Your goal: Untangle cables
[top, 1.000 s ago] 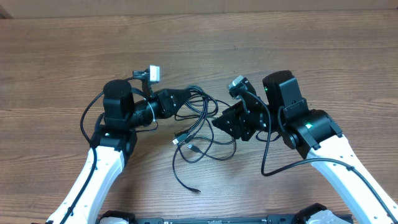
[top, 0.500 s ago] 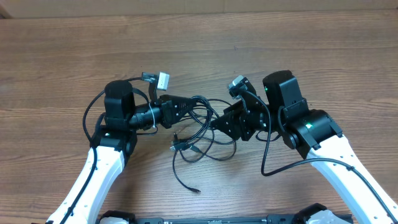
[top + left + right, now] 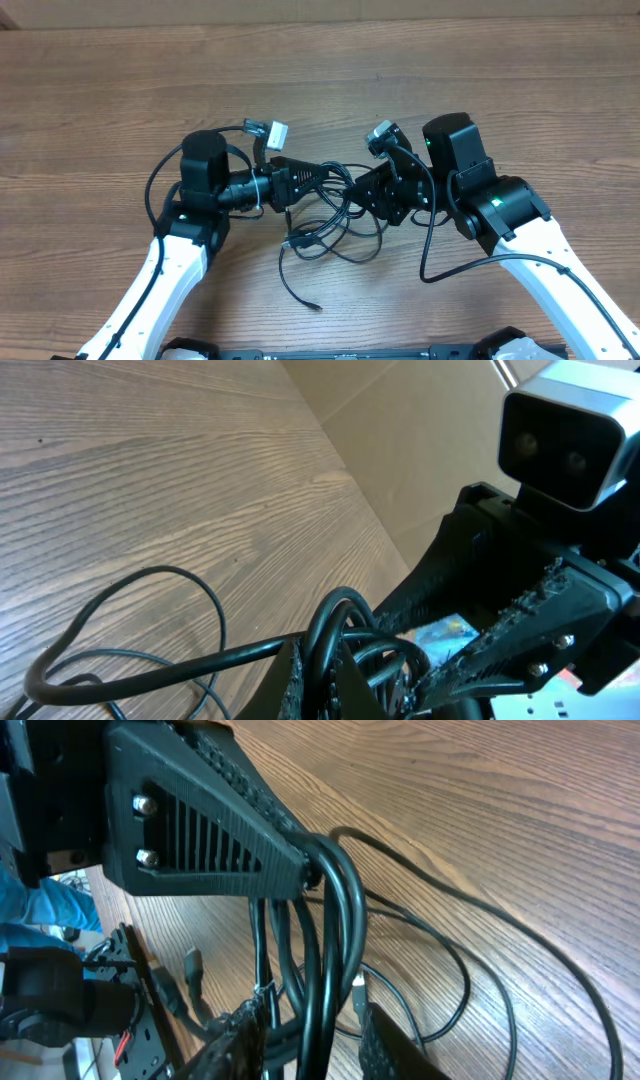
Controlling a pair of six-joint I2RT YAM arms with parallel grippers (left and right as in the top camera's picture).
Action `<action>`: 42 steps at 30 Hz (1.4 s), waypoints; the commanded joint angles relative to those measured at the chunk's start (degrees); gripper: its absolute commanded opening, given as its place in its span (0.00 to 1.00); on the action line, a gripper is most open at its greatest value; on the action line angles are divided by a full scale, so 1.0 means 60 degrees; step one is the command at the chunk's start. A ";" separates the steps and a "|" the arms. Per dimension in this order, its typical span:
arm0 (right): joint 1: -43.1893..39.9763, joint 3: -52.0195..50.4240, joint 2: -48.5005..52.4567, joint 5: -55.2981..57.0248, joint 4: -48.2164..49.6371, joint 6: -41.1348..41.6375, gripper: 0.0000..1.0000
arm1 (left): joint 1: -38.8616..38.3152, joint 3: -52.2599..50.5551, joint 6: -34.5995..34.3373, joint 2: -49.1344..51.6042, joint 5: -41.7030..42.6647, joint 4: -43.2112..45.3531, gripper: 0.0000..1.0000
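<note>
The cables [image 3: 322, 212] are thin black cords knotted in a loose clump at the middle of the desk [image 3: 450, 80]. Several strands bunch tightly at the top, with wide loops spreading below. One curly strand [image 3: 283, 278] trails toward the near edge, and small plugs [image 3: 296, 243] lie among the loops.

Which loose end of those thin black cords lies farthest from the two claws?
The plug end of the thin black cable trailing alone, well clear of the tangle; the other plugs lie back among the loops.
</note>
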 commanded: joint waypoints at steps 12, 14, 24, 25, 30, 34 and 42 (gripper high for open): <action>0.0025 0.0197 -0.0084 -0.0084 0.0058 -0.0029 0.27 | -0.0124 0.0066 -0.0674 0.0000 -0.0208 0.0259 0.04; 0.0025 0.0197 -0.0084 -0.0084 0.0062 -0.0029 0.27 | -0.0124 0.0066 -0.0838 0.0000 -0.0211 0.0259 0.04; 0.0025 0.0197 -0.0084 -0.0087 0.0058 -0.0029 0.04 | -0.0124 0.0066 -0.0878 0.0000 -0.0211 0.0255 0.04; 0.0025 0.0197 -0.0084 -0.0087 0.0058 -0.0029 0.04 | -0.0124 0.0066 -0.0914 0.0000 -0.0222 0.0255 0.04; 0.0025 0.0197 -0.0084 -0.0087 0.0055 -0.0029 0.04 | -0.0124 0.0066 -0.1348 0.0000 -0.0736 0.0251 0.05; 0.0025 0.0197 -0.0084 -0.0087 0.0047 -0.0029 0.04 | -0.0120 0.0066 -0.2441 0.0000 -0.1796 0.0240 0.04; 0.0025 0.0197 -0.0084 -0.0084 -0.0022 -0.0033 0.04 | -0.0120 0.0066 -0.4998 0.0000 -0.3920 -0.0182 0.05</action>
